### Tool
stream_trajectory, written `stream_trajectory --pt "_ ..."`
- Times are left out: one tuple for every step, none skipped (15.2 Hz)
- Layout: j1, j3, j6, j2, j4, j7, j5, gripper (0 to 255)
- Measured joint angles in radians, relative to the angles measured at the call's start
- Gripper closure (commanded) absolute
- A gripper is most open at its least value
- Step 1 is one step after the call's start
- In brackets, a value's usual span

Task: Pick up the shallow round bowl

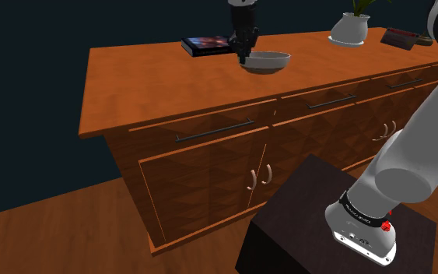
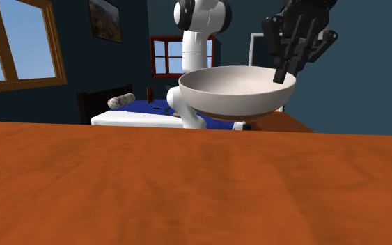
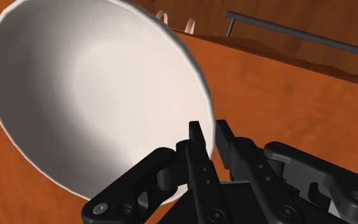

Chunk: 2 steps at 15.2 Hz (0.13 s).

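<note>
Shoulder view, left to right on the sideboard: a book lies at the far edge. Just right of it the gripper points down. Next is the bowl, white, its left rim clamped between the fingers, one inside and one outside, as the wrist view confirms. In the second exterior view the bowl's underside shows above the top's far edge, clear of the surface. Further right stand a white pot and a second book. The stand sits near right.
</note>
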Motion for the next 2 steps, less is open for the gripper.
stream_trajectory --pt "0.0 0.0 -0.016 0.008 0.024 -0.003 -0.001 255" --pt "0.0 0.0 -0.024 0.009 0.033 -0.003 -0.001 255"
